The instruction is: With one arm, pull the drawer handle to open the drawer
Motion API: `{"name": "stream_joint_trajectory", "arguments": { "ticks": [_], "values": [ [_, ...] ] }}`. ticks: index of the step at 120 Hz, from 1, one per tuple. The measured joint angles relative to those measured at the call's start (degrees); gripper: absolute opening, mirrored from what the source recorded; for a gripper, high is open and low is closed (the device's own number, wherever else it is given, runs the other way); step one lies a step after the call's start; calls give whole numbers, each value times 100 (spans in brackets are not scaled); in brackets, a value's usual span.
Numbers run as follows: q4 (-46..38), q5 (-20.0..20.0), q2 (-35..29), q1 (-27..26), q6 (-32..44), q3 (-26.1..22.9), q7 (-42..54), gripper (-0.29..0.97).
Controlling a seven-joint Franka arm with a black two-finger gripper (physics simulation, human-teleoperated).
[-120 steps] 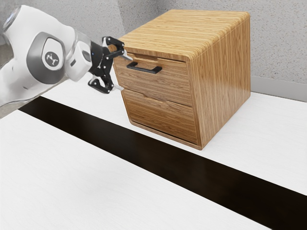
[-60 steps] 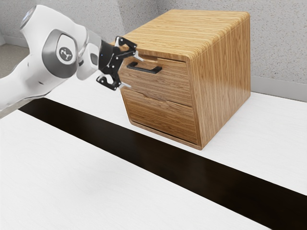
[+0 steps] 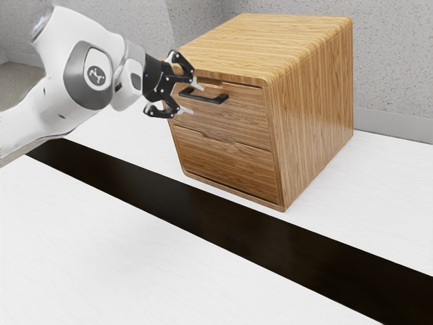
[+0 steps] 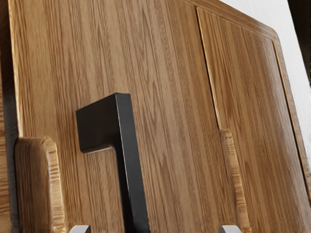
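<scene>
A wooden cabinet [image 3: 308, 101] stands on the white table with two drawers in its front. The upper drawer [image 3: 233, 115] carries a black bar handle [image 3: 206, 97]; it sits nearly flush with the cabinet front. My gripper [image 3: 187, 99] is open at the handle's end nearest the exterior view's left, one finger above the bar and one below, not clamped on it. In the wrist view the handle [image 4: 125, 160] runs between my two fingertips [image 4: 80, 228], close in front of the drawer front [image 4: 170, 97].
The lower drawer [image 3: 226, 161] is shut and has no bar handle. A black stripe [image 3: 223, 227] crosses the white table [image 3: 101, 271] in front of the cabinet. A grey wall [image 3: 399, 61] rises behind.
My hand has moved up and toward the exterior view's right, from beside the cabinet's corner onto the handle's end. The fingers stand closer together. The drawer has not moved.
</scene>
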Motion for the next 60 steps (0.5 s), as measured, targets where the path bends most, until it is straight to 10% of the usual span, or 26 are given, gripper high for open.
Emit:
{"name": "stream_joint_trajectory", "arguments": {
  "ticks": [60],
  "values": [
    [-55,199,221,57,247,-14,-451,25]
  ]
}}
